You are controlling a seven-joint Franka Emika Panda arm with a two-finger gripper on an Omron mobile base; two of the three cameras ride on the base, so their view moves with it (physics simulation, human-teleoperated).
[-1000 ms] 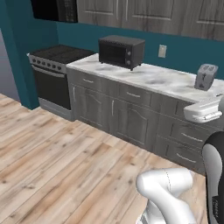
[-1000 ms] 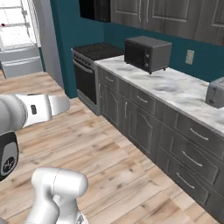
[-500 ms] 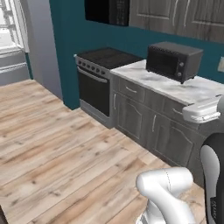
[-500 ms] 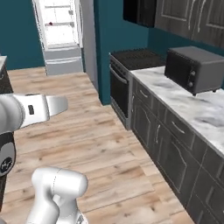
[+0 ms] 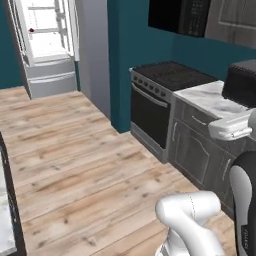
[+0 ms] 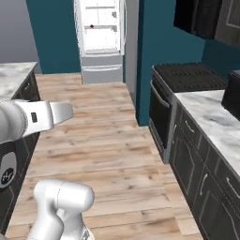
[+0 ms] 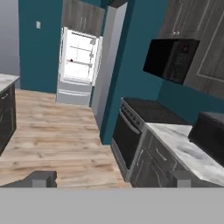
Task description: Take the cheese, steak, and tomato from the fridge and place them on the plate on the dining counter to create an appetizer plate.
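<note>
While the fridge [image 6: 99, 40] stands open at upper centre, the spread, empty gripper [image 7: 109, 179] needs the base driven closer.

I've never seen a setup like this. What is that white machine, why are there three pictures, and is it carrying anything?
It is a white robot arm on a driving base in a simulated kitchen. Two pictures come from cameras on the base, looking forward past the arm from its left and right. The third comes from a camera on its hand; the two grey tips at the bottom belong to the gripper, which is open and holds nothing. Ahead, across the wood floor, stands the open fridge, with a small red thing on a shelf, perhaps the tomato. To the right are a stove and a marble counter.
</note>
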